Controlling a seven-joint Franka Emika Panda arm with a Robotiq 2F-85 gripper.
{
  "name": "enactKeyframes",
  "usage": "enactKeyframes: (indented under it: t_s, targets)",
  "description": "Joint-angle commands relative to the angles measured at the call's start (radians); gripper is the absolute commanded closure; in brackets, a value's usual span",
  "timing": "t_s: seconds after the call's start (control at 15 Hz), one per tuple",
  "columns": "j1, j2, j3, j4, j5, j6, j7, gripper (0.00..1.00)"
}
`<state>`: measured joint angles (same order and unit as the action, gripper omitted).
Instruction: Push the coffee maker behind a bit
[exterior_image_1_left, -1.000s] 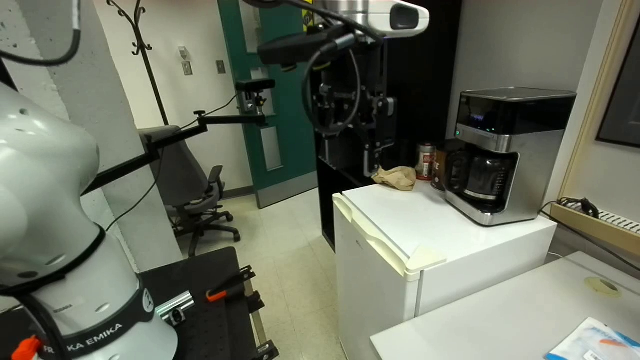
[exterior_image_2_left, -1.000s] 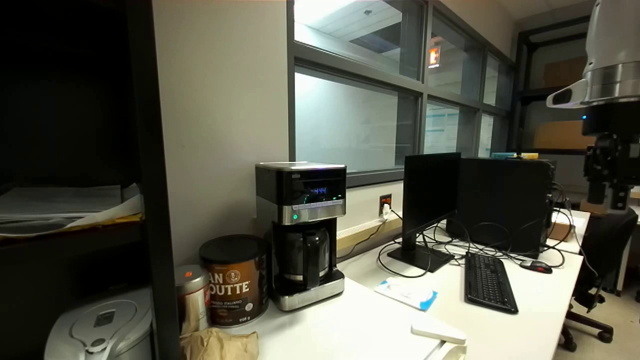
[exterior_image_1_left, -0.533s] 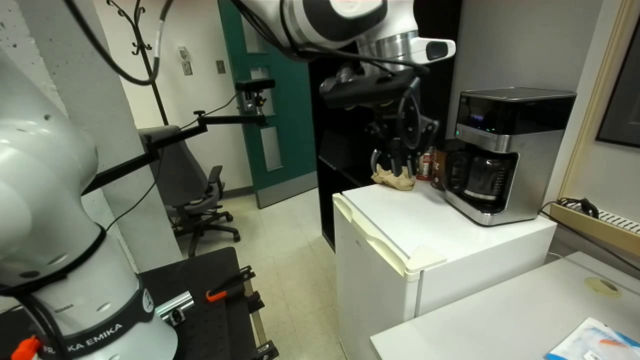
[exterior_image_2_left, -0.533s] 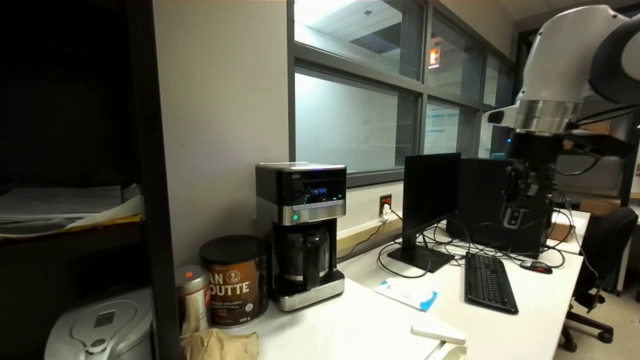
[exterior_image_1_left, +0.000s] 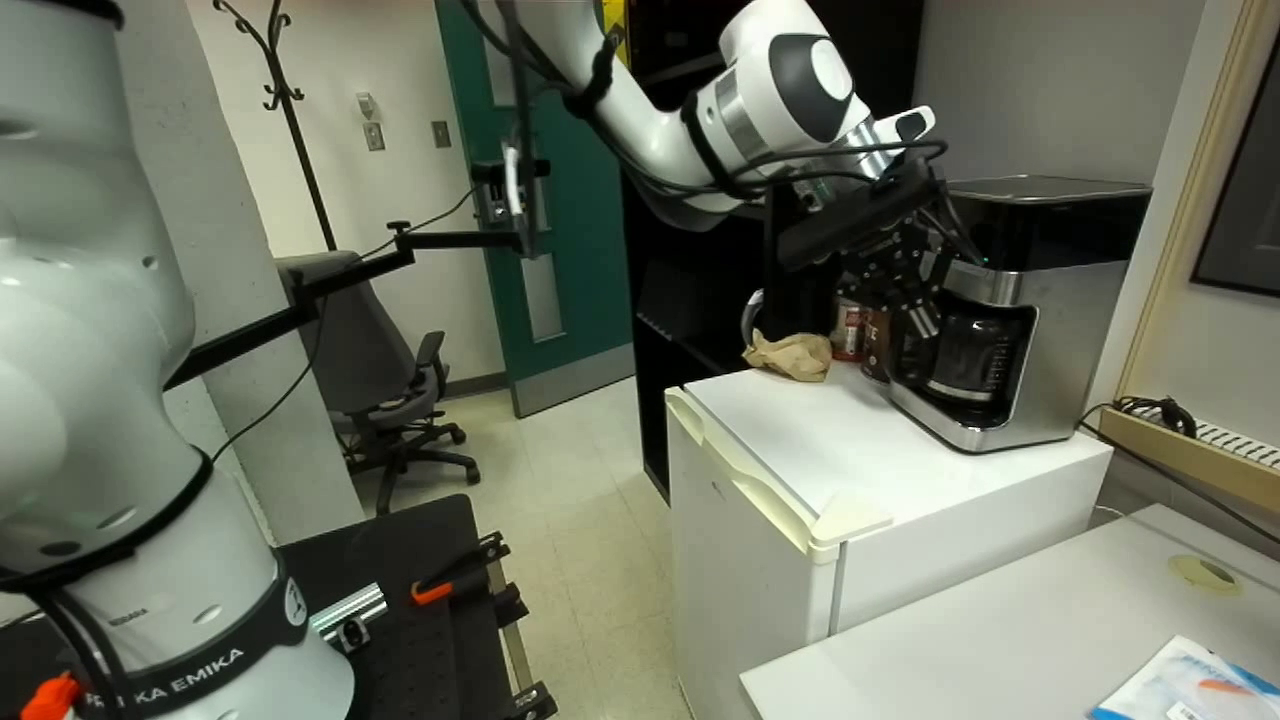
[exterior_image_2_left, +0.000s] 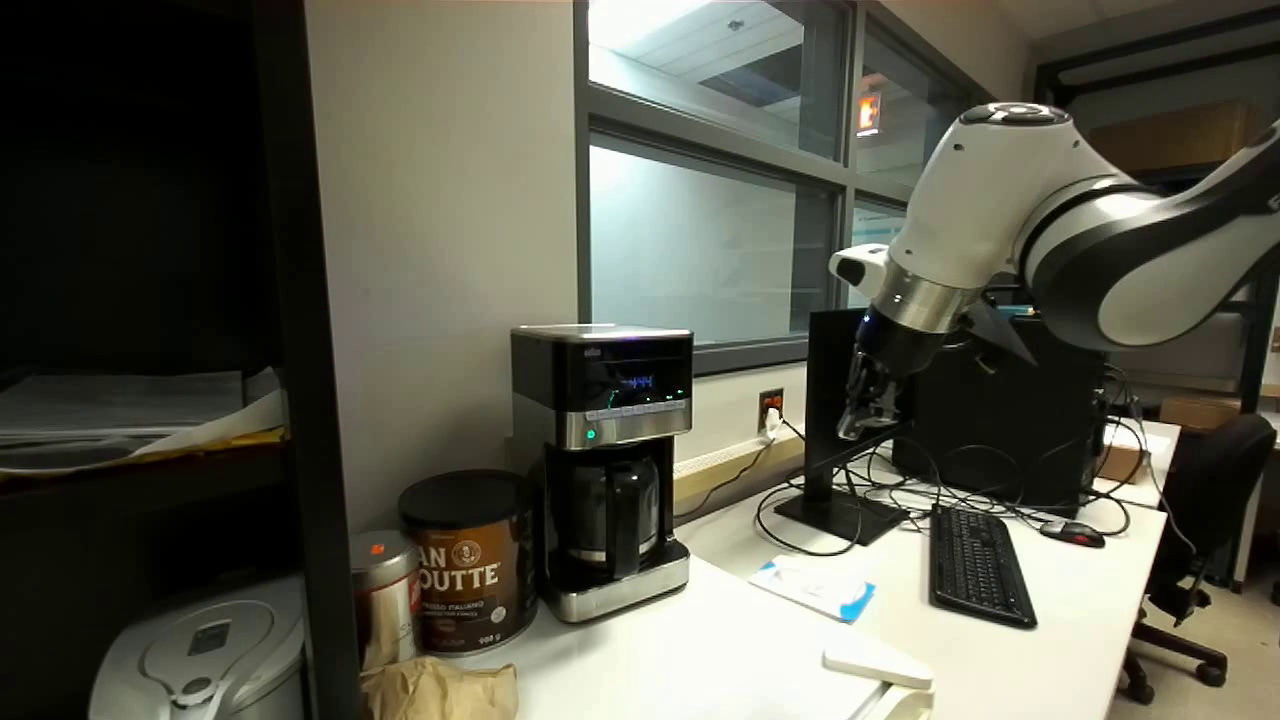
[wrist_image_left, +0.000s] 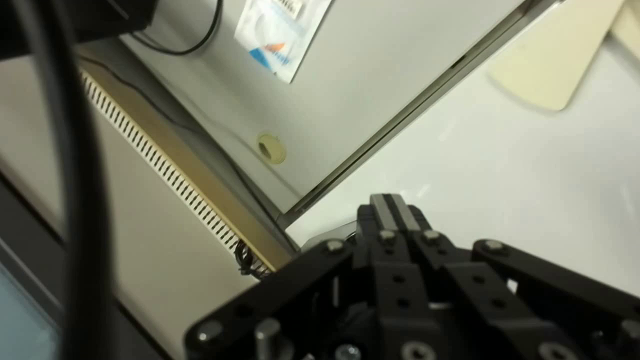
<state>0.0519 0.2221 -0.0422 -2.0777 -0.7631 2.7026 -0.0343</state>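
Note:
The coffee maker (exterior_image_1_left: 1080, 320) (exterior_image_2_left: 628, 428), black and silver with a dark carafe, stands upright on the white fridge (exterior_image_1_left: 840, 450). Seen in the wrist view, only a sliver of the coffee maker (wrist_image_left: 327, 236) shows behind the fingers. My gripper (exterior_image_1_left: 926, 322) (exterior_image_2_left: 850, 430) points down at a slant in front of the machine; it covers part of the display and carafe in an exterior view, while a gap to the machine shows in an exterior view. Its fingertips (wrist_image_left: 384, 212) lie together with nothing between them, so the gripper (wrist_image_left: 396, 212) is shut.
Beside the machine stand a brown coffee can (exterior_image_2_left: 470, 580), a small tin (exterior_image_2_left: 388, 600) and crumpled brown paper (exterior_image_1_left: 792, 356). A lower white desk (exterior_image_1_left: 960, 650) adjoins the fridge, with a packet (exterior_image_2_left: 815, 586), monitor (exterior_image_2_left: 835, 470) and keyboard (exterior_image_2_left: 982, 565). A dark shelf (exterior_image_2_left: 320, 450) borders the cans.
The arm has swung toward the coffee maker and its gripper has tilted from hanging straight down to a slant. The fingers, apart before, have come together. The coffee maker has not moved.

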Motion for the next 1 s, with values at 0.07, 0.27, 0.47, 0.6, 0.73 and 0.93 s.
enactKeyframes:
  t_s: [0.07, 0.27, 0.47, 0.6, 0.73, 0.93]
  targets:
    - [0.114, 0.218, -0.077, 0.283, -0.359, 0.054, 0.272, 1.0]
    - [0.167, 0.309, -0.098, 0.407, -0.519, 0.059, 0.432, 1.0]
    - [0.204, 0.384, -0.106, 0.509, -0.639, 0.05, 0.535, 1.0]
    - [0.21, 0.425, -0.107, 0.562, -0.681, 0.05, 0.571, 1.0]
    - [0.208, 0.456, -0.106, 0.601, -0.706, 0.049, 0.591, 1.0]
    - [0.203, 0.494, -0.109, 0.652, -0.735, 0.05, 0.612, 1.0]
